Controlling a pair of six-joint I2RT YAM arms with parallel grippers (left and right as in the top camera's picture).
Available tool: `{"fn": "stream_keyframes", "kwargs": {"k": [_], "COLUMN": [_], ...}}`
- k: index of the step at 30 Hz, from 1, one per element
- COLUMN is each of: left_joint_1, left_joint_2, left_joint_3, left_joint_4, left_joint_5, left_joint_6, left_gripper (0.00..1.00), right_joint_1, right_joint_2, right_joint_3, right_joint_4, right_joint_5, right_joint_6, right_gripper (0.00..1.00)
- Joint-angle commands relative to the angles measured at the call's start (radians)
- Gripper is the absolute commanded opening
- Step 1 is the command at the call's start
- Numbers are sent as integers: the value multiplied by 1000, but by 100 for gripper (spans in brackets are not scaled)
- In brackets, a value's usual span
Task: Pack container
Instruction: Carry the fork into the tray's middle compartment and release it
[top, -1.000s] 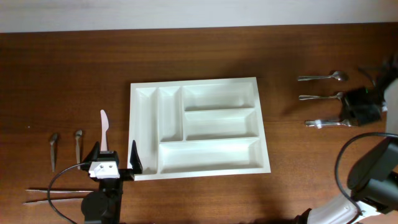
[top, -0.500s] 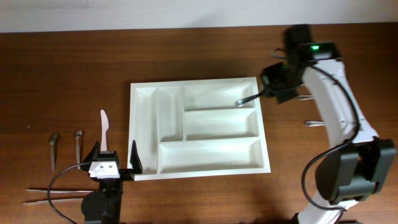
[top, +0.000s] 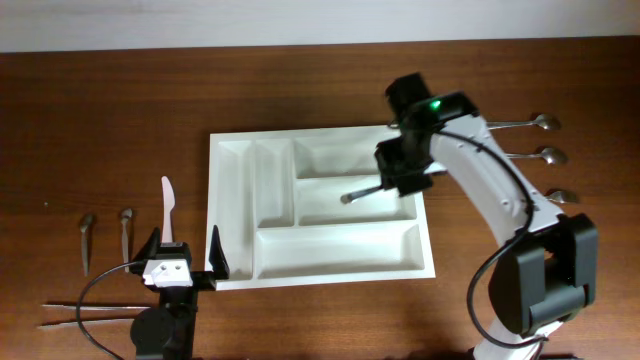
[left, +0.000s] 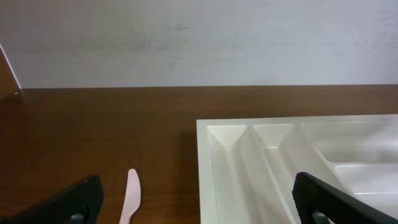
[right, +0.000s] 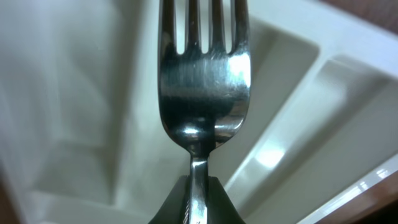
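Observation:
The white cutlery tray lies mid-table with several compartments. My right gripper is shut on the handle of a metal fork and holds it over the tray's middle right compartment, tines pointing right. In the right wrist view the fork fills the frame above the shut jaws. My left gripper is open and empty at the tray's front left corner. Its view shows the tray rim and a white plastic knife between the fingers.
The white plastic knife lies left of the tray. Two small dark-handled spoons and chopsticks lie at the far left. Metal spoons and another utensil end lie at the right.
My right arm has taken the fork from the right side of the table and carried it left, over the tray, to the middle right compartment. The left arm has not moved.

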Motion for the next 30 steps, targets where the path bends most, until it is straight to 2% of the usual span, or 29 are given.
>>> {"fn": "stream_keyframes", "kwargs": {"k": [1,5,8,10,11,12,13,15,19,22,27,30], "left_joint_1": [3,3,3,3,3,3,3,3,3,3,3,3], "left_joint_2": [-7,-7,-7,-7,-7,-7,-7,-7,-7,-7,-7,-7], "left_joint_3": [-5,-5,-6,-5,-5,-5,-5,-5,-5,-5,-5,-5], "left_joint_4": [-1,-1,-1,-1,-1,-1,-1,-1,-1,-1,-1,-1], "left_joint_5": [8,8,8,8,8,8,8,8,8,8,8,8], "left_joint_6": [15,15,15,15,15,15,15,15,15,15,15,15], "left_gripper": [99,99,99,99,99,99,99,99,99,99,99,99], "right_joint_1": [55,96,116,116,116,115,114,113,92,30,-171,-360], "right_joint_2": [-17,-13,-13,-12,-12,-12,-12,-12,-12,-12,-14,-14], "right_joint_3": [-71,-134,-160,-161,-161,-161,-161,-161,-146,-90,50,92], "right_joint_4": [35,121,153,172,183,199,216,250,337,340,191,76], "right_joint_5": [18,17,17,17,18,17,17,17,18,17,29,108], "right_joint_6": [69,82,117,117,117,116,116,109,-14,-119,-259,-425], "right_gripper": [8,9,15,28,43,53,68,79,89,97,99,99]}}
